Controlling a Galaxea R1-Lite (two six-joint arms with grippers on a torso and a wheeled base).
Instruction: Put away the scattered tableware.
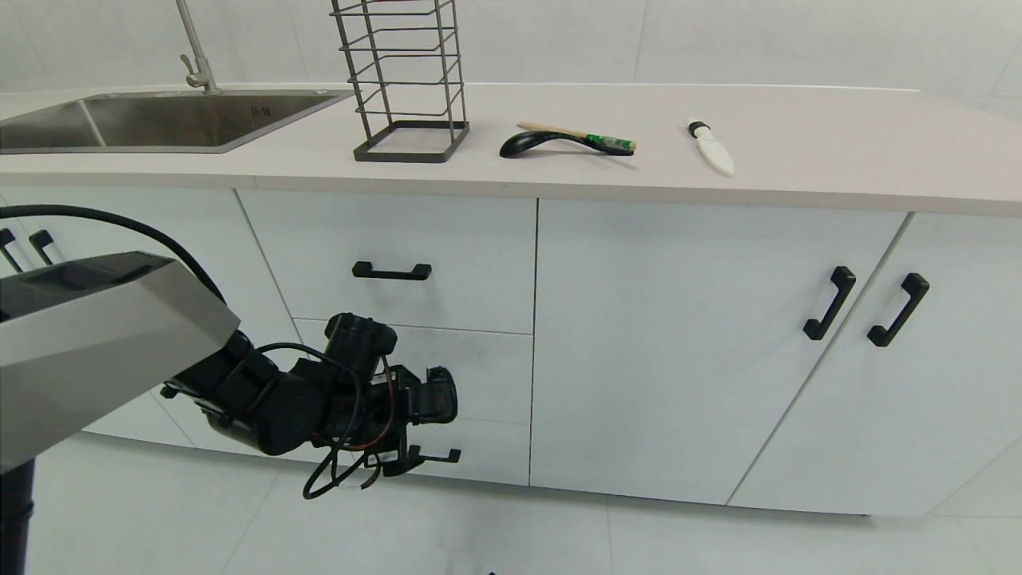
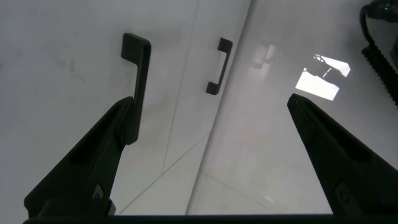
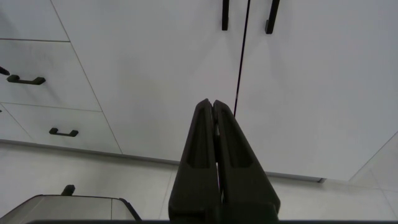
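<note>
The black spoon and the white knife are laid on the bench, well apart from both arms. The left gripper is held low, fingers spread, just beside the middle drawer handle; the right gripper is clenched on nothing. The handle should probably be centred between the fingers before closing, and the drawer pulled straight out.

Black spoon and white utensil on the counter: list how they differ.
The black spoon lies sideways near the wire rack, with a green-tipped stick along it. The white utensil lies alone, farther right, pointing toward the counter edge. Both rest on the counter.
</note>
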